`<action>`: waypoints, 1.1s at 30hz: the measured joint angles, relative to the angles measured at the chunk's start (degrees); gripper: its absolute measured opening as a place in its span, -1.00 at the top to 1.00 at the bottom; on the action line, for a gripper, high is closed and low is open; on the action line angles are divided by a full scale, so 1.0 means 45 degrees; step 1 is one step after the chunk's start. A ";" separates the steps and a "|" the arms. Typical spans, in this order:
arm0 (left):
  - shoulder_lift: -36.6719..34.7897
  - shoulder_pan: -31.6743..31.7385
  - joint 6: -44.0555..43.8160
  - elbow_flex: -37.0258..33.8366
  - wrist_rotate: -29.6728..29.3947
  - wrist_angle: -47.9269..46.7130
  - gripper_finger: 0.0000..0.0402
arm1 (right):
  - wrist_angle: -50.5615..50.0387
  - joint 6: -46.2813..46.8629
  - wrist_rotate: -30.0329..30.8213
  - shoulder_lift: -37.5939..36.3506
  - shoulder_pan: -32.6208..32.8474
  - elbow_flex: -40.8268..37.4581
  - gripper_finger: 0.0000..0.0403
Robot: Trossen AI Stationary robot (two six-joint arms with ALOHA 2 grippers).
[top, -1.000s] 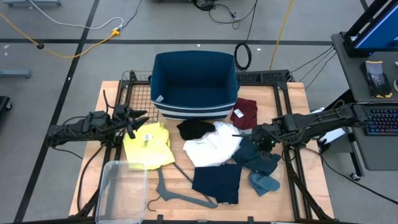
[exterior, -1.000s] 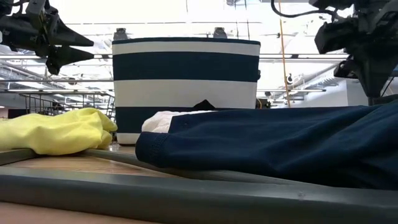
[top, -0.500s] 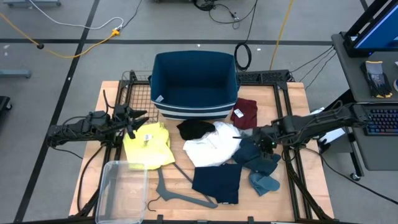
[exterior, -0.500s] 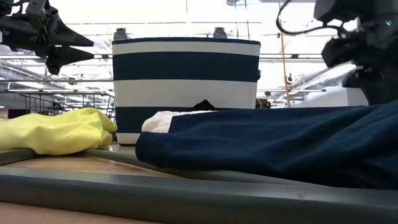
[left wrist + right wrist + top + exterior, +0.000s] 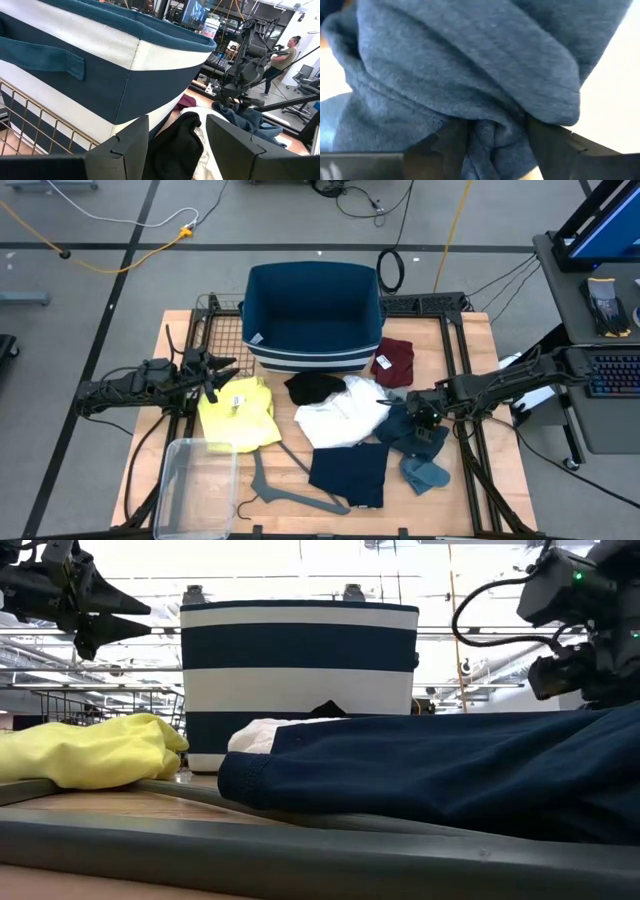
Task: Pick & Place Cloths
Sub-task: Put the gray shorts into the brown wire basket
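Cloths lie on the wooden table: yellow (image 5: 240,412), black (image 5: 315,387), white (image 5: 340,418), maroon (image 5: 393,360), navy (image 5: 348,472) and a heap of teal rags (image 5: 420,445). My right gripper (image 5: 425,418) is down on the far part of that heap, pointing steeply down. In its wrist view it (image 5: 495,135) is open, with bunched teal cloth (image 5: 470,75) filling the picture. My left gripper (image 5: 225,370) hovers open above the table's left side beyond the yellow cloth, level, facing the basket. My right gripper's open fingers (image 5: 547,145) reach into the teal rags from above, slanting. A bunched fold (image 5: 492,132) of the cloth sits between the two fingers and lies against their inner sides. The rags rest on the table, slack.
A navy-and-white striped basket (image 5: 313,310) stands at the far middle. A grey hanger (image 5: 290,495) and a clear plastic bin (image 5: 195,485) lie at the near left. A wire rack (image 5: 215,330) sits left of the basket. A person (image 5: 285,55) shows beyond the table.
My right gripper has come down from above the table onto the teal rags. The left arm and the cloths have kept still.
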 joint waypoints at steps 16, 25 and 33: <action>0.0002 0.0000 -0.0093 0.0000 0.0000 0.2109 -0.01 | -0.0701 0.2173 -0.1357 -0.0594 0.0000 0.0947 0.97; 0.0002 0.0000 0.0264 0.0000 0.0002 0.3853 -0.01 | -0.1580 0.1910 -0.1342 -0.1582 0.0005 0.4611 0.99; 0.0002 0.0000 0.0510 0.0000 -0.0004 0.5340 -0.01 | 0.1381 0.1357 -0.1261 -0.1732 0.0005 0.6500 1.00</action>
